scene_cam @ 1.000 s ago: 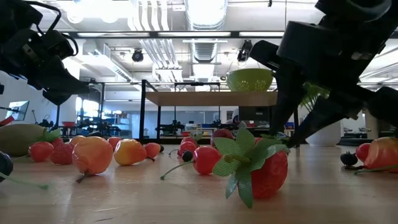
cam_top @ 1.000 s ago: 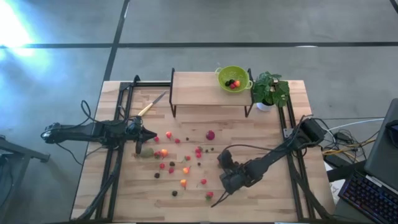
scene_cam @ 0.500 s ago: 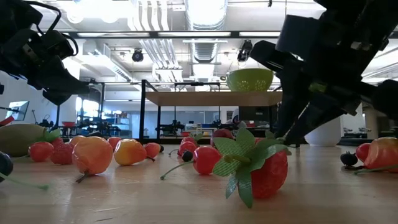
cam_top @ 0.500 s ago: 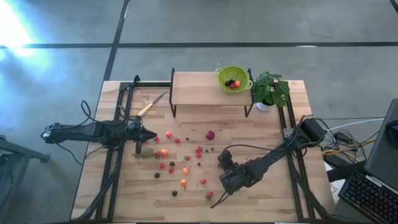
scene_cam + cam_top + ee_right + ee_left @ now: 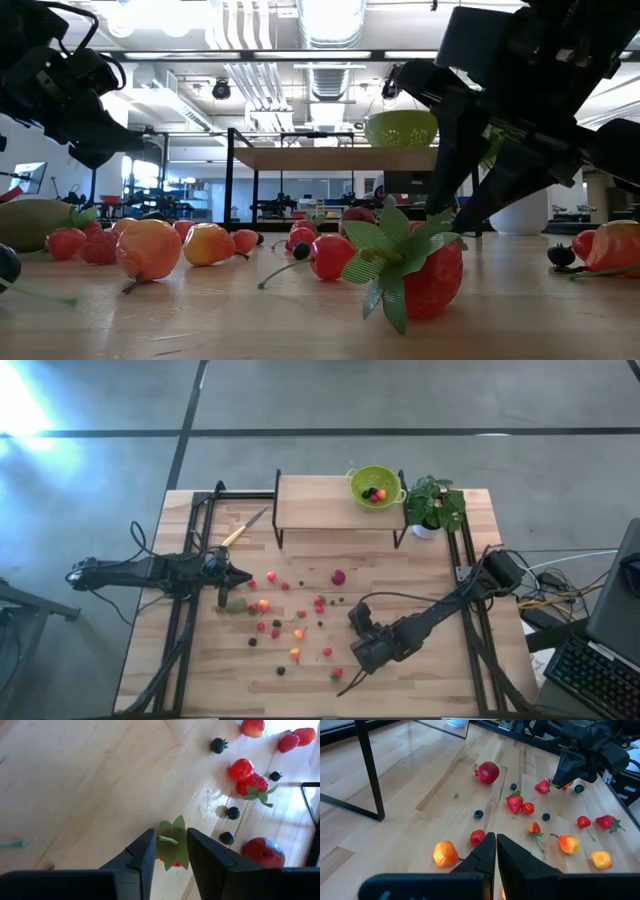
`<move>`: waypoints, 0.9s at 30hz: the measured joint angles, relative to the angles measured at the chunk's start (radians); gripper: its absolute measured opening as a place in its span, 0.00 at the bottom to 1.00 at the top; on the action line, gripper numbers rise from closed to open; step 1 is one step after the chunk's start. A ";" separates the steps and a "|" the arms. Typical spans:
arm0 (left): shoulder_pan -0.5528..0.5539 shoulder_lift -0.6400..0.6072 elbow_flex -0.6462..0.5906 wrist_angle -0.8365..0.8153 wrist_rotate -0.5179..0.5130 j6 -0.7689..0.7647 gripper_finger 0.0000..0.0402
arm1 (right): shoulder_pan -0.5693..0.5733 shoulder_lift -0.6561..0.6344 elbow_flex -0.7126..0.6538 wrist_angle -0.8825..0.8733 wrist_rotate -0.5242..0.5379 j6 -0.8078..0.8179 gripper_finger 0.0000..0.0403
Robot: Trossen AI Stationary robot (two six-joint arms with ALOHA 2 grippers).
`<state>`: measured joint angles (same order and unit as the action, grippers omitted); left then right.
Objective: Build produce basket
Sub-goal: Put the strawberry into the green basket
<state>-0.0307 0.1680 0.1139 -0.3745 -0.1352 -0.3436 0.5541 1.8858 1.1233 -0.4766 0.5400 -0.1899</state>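
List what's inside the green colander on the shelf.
The colander holds a few red and orange fruits and a couple of dark berries. Anything beneath them is hidden; the low view shows only its outer wall.

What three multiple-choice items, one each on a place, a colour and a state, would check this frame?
1. Where does the produce basket stand?
A. on the raised shelf, beside the potted plant
B. on the floor
C. under the left arm

2. What colour are the leaves of the strawberry between the right gripper's jaws?
A. blue
B. green
C. white

3. How do the left gripper's jaws stand?
A. wide apart around a fruit
B. closed on the knife
C. shut, holding nothing

Key: 1 A, the high view shows it on the shelf; 2 B, the right wrist view shows green leaves; 3 C, the left wrist view shows the jaws together and empty.
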 joint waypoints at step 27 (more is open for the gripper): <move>0.000 0.000 0.000 0.000 0.000 0.000 0.05 | 0.000 -0.001 0.019 0.008 -0.022 0.003 0.02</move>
<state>-0.0303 0.1680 0.1139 -0.3748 -0.1352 -0.3439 0.5537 1.8848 1.1422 -0.4685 0.5179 -0.1871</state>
